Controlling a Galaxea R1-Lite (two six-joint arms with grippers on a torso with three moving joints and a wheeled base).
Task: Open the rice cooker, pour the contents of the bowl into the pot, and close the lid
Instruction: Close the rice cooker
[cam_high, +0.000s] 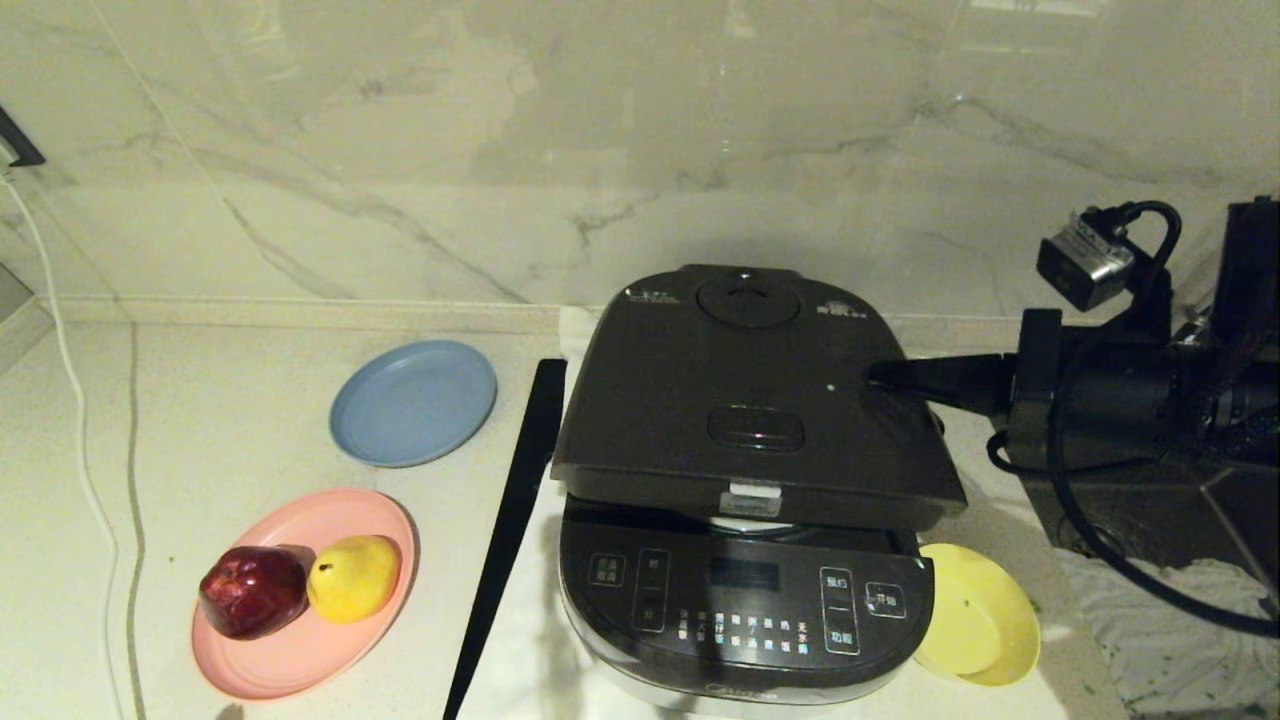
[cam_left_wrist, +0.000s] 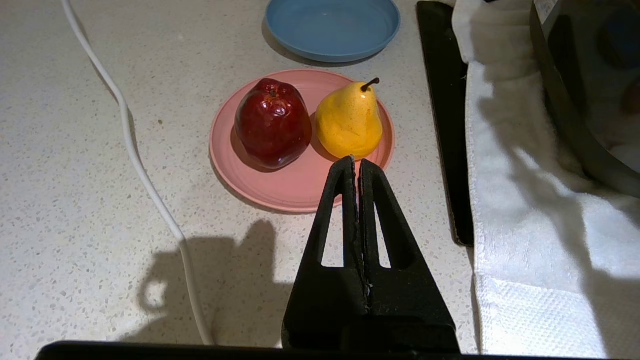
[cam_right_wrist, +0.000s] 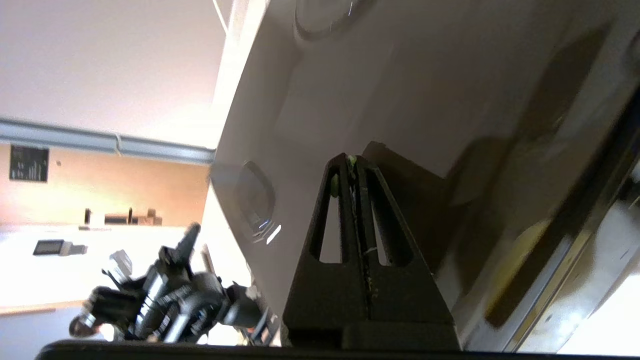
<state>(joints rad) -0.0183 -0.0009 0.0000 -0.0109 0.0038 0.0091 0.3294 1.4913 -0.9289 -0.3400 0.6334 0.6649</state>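
Note:
The dark rice cooker stands mid-counter on a white towel. Its lid is lowered, with a narrow gap showing between its front edge and the body. The pot is hidden under the lid, and the contents are out of view. My right gripper is shut, its tips resting on the lid's right side; in the right wrist view the gripper has small green bits stuck at its tips. The pale yellow bowl lies tilted just right of the cooker and looks empty. My left gripper hangs shut above the counter near the pink plate.
A blue plate and a pink plate holding a red apple and a yellow pear sit left of the cooker. A long black strip lies beside the towel. A white cable runs far left; crumpled cloth lies right.

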